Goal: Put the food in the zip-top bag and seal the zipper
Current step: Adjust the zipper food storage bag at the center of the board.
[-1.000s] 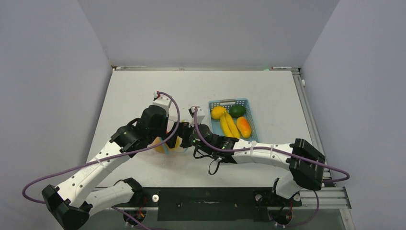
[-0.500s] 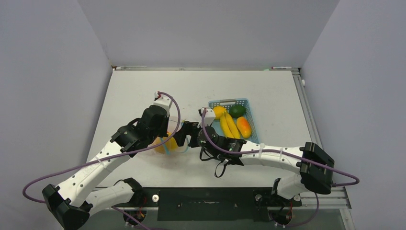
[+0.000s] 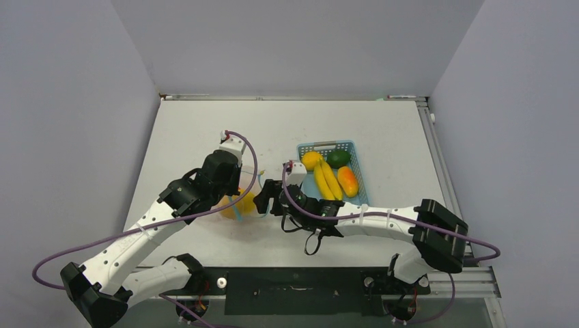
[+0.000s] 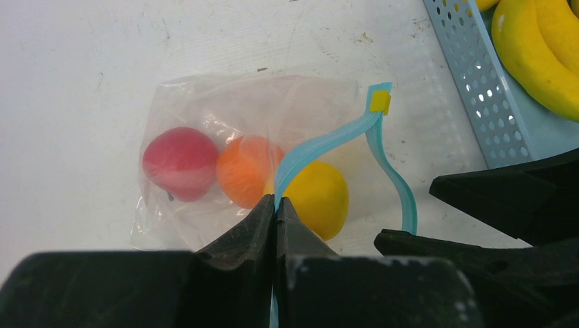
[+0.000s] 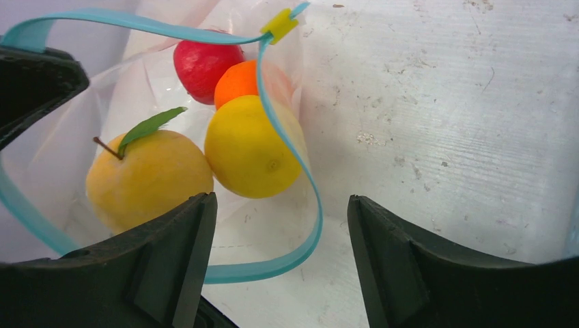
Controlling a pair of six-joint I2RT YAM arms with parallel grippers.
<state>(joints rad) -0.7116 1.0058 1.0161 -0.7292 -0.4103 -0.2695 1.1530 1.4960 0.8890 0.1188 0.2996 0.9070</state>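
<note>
Teal-blue zipper strip [image 4: 321, 145] of clear crinkly plastic bag [image 4: 225, 102] clamped by left gripper [image 4: 276, 205], so mouth is held open. Right gripper [image 5: 278, 205] spread apart, nothing held.

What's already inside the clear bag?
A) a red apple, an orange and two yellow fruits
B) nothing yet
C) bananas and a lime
A: red apple, orange, lemon and a leafy yellow fruit sit in the zip-top bag; bananas lie in the basket.

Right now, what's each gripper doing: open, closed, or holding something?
Left gripper: shut on the zipper.
Right gripper: open, holding nothing.
</note>
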